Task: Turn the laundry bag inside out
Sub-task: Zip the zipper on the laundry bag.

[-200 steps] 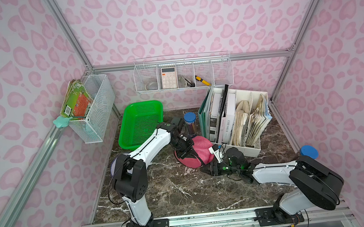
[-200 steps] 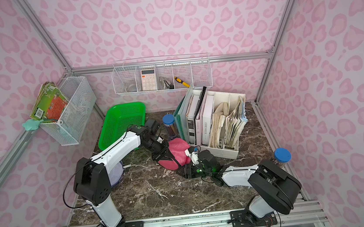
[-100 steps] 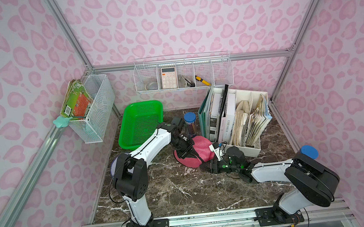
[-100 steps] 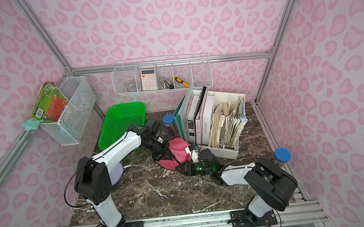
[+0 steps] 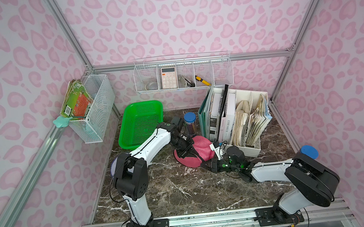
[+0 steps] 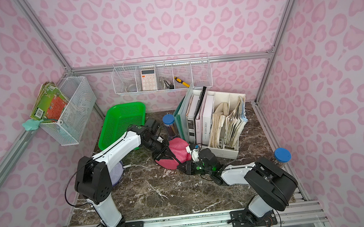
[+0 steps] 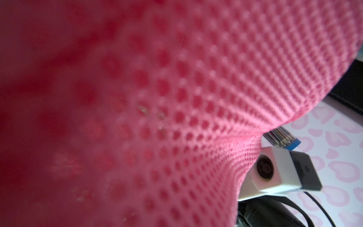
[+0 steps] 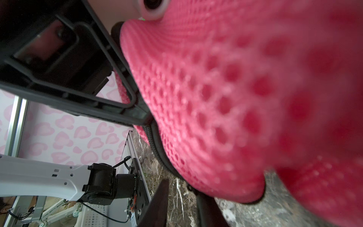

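Marble tabletop [image 5: 172, 187], boxed in by pink heart-print walls. Nearest, both arm bases sit on the front rail. Further in, the bag [image 5: 199, 146], pink-red mesh, lies heaped mid-table, just in front of the file box [image 5: 252, 151]. The right gripper [image 5: 207, 165] lies low at its near edge. Both top views leave the jaws unclear, and the right wrist view gives only two dark fingertips, apart, below blurred mesh, so I cannot tell whether it grips. The left gripper [image 5: 185, 149] is clenched on the bag's near edge, right of its middle. Only the right wrist view shows the black zip [image 8: 155, 141] along the bag's edge. Only the left wrist view shows mesh draped over the lens, with the right arm's camera [image 7: 275, 173] beyond. Behind stand a jar [image 5: 190, 123] and a green tray [image 5: 141, 122].
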Available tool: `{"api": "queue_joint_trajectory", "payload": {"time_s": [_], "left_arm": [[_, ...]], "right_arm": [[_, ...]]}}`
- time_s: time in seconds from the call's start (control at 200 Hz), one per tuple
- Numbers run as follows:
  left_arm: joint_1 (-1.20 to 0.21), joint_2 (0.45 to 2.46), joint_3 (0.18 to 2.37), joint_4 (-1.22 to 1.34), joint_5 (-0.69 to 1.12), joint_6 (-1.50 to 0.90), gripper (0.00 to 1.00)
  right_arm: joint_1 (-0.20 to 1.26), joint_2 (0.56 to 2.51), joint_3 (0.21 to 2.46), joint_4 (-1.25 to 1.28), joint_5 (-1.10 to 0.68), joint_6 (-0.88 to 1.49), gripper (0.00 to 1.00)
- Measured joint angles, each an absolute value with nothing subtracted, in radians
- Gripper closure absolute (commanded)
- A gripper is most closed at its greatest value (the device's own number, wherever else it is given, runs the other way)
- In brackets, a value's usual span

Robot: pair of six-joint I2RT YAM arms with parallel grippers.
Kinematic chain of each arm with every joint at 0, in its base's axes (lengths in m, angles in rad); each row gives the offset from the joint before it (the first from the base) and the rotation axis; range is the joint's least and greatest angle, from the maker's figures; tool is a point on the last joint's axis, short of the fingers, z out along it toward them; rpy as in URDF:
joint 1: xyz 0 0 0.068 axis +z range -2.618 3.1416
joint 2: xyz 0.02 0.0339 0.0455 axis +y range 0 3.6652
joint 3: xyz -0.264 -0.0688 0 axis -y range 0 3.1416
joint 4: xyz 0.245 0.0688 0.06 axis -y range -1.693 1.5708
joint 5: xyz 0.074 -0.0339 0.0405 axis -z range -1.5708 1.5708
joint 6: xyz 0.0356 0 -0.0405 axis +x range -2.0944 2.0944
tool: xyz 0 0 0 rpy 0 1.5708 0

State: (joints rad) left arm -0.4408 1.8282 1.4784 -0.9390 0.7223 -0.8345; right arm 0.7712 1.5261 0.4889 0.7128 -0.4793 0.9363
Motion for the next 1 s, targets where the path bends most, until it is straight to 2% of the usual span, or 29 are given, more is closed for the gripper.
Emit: {"api": "queue_joint_trajectory", "payload": {"time_s": [0.065, 0.2, 0.505, 0.85, 0.88, 0.91, 0.965, 1.0], "left_arm": [[-0.439, 1.828, 1.478, -0.939, 0.723, -0.835, 1.00], [-0.437, 1.828, 1.478, -0.939, 0.726, -0.835, 1.00], [-0.405, 1.824, 1.479, -0.938, 0.756, -0.857, 1.00], [-0.319, 1.770, 1.395, -0.870, 0.894, -0.936, 1.00], [-0.313, 1.770, 1.385, -0.865, 0.905, -0.940, 0.96], [-0.309, 1.770, 1.380, -0.865, 0.912, -0.941, 0.88], [-0.306, 1.770, 1.377, -0.859, 0.923, -0.941, 0.61], [-0.306, 1.770, 1.377, -0.851, 0.918, -0.938, 0.52]], "right_arm": [[0.771, 1.526, 0.489, 0.705, -0.474, 0.935, 0.87], [0.770, 1.522, 0.490, 0.690, -0.456, 0.934, 1.00], [0.770, 1.481, 0.464, 0.686, -0.437, 0.933, 1.00], [0.752, 1.428, 0.401, 0.707, -0.443, 0.926, 1.00], [0.752, 1.423, 0.400, 0.704, -0.446, 0.920, 1.00], [0.752, 1.418, 0.400, 0.699, -0.448, 0.918, 1.00], [0.752, 1.405, 0.406, 0.679, -0.453, 0.913, 1.00], [0.752, 1.396, 0.416, 0.659, -0.458, 0.911, 1.00]]}}
